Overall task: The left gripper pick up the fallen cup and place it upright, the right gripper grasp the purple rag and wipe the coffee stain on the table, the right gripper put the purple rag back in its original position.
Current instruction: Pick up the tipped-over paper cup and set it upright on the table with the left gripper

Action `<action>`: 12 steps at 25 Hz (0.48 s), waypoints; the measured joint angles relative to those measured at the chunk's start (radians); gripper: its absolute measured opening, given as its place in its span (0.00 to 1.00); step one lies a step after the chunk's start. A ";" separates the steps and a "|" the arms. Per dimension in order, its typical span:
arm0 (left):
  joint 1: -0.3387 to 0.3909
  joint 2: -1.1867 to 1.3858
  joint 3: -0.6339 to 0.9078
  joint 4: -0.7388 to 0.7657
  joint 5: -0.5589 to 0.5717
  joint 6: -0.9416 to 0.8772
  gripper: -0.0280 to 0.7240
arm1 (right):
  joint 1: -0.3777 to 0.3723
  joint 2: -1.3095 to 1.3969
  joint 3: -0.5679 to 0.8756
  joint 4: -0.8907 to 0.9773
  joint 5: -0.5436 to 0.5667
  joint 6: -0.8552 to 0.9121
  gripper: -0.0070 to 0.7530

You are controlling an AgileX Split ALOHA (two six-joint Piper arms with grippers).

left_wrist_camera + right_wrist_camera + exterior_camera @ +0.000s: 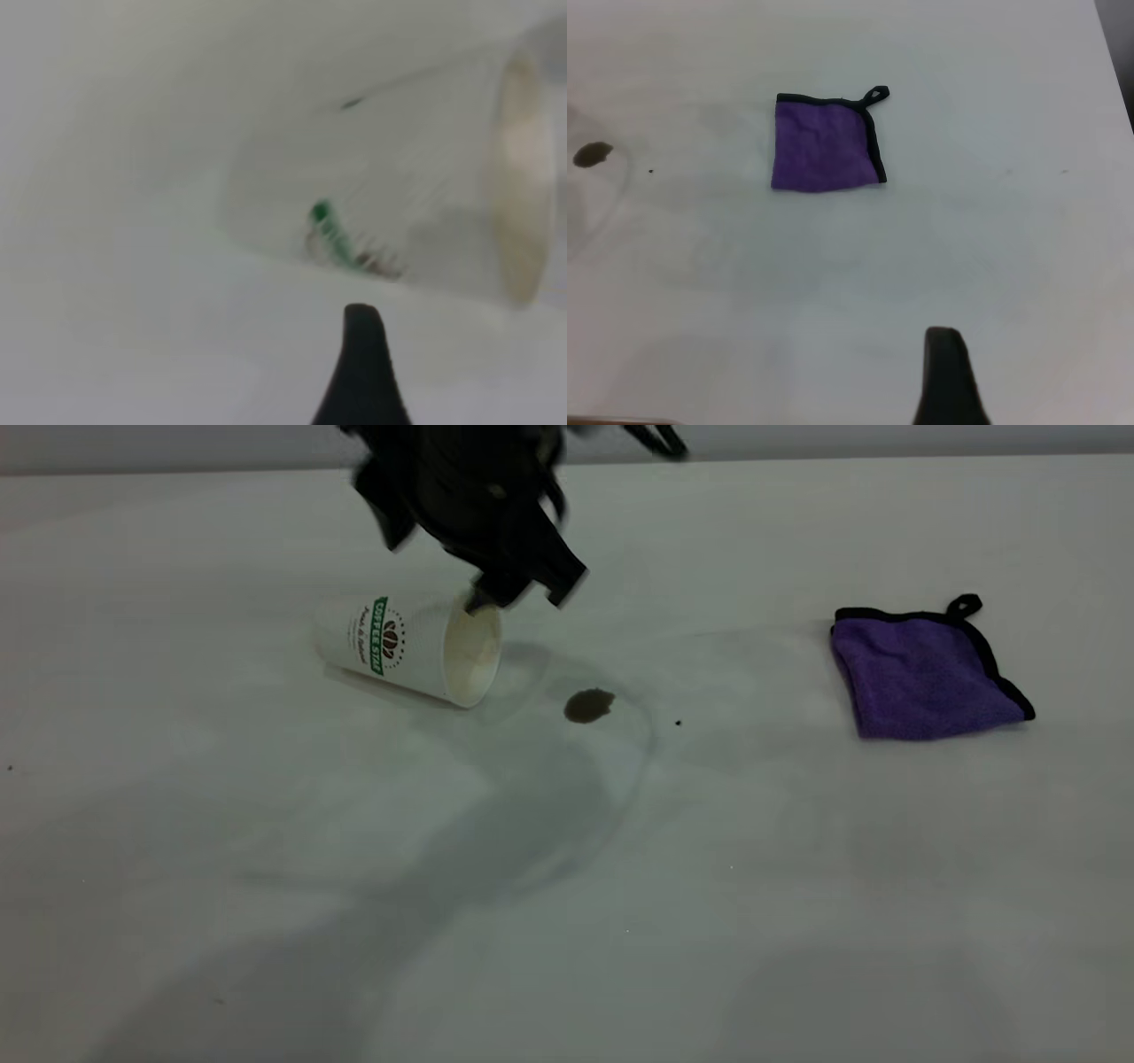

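at the cup rim, left hand open, touching.

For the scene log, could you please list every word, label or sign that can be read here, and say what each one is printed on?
"COFFEE STAR": white letters on the green band of the cup, which lies on its side on the table; small, only just legible in the exterior view.
Thin script beside the bean logo on the cup: too small to read.
Left wrist view: the cup's print is blurred, unreadable.
Purple rag: no text visible.
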 joint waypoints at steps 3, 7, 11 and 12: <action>-0.001 0.079 -0.063 0.025 0.010 -0.001 0.91 | 0.000 0.000 0.000 0.000 0.000 0.000 0.73; -0.001 0.153 -0.116 0.079 0.024 -0.014 0.91 | 0.000 0.000 0.000 0.000 0.000 0.000 0.73; 0.005 0.197 -0.125 0.143 0.040 -0.056 0.89 | 0.000 0.000 0.000 0.000 0.000 0.000 0.73; 0.009 0.205 -0.126 0.156 0.047 -0.065 0.89 | 0.000 0.000 0.000 0.000 0.000 0.000 0.73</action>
